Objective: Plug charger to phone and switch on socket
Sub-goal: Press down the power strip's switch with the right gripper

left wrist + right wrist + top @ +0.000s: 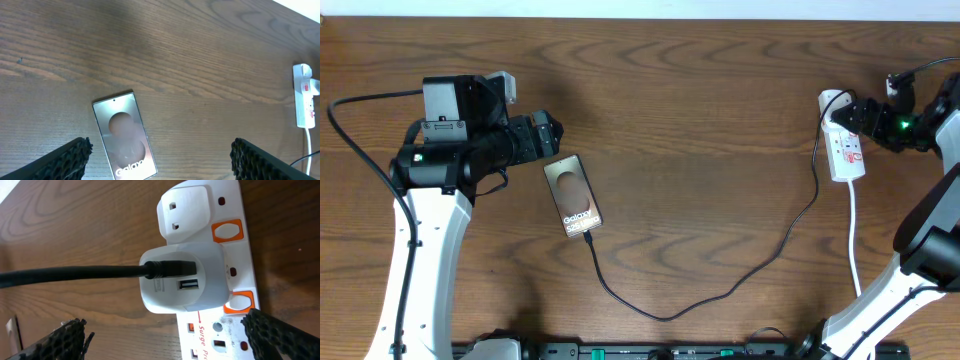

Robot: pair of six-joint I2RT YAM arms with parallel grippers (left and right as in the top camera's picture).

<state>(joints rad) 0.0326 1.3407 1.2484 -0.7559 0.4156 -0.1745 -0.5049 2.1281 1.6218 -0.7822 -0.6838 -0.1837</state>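
Left claw [552, 137] first: it's spread wide with nothing in it, hanging over the table [700, 90] right by the far end of the phone [572, 195]. In its wrist cam both black fingers [65, 160] sit at the bottom corners. The phone lies face up on the wood between them, closer to the left-hand finger and not touching either one. You can read the start of the "Galaxy" text on the screen. The charger [665, 316] runs from the phone's near edge, loops down toward the front of the table, then climbs back up to the socket [847, 150] way over on the right side. Its tip meets the phone's edge, but I honestly can't tell from overhead if it's seated all the way. Right claw [868, 116] is also fully open and gripping nothing, parked over the far end of the socket. Its wrist cam is basically staring at a white adapter [180, 287] plugged into the strip. The black charger lead goes into the adapter's face, just above an empty USB port. The two fingers [280, 335] sit either side of it at the bottom of the frame, clear of everything. Two orange switches [226, 231] sit along the strip beside the adapter. I can't tell whether they're on or off. A white cord [853, 230] trails from the socket's near end.
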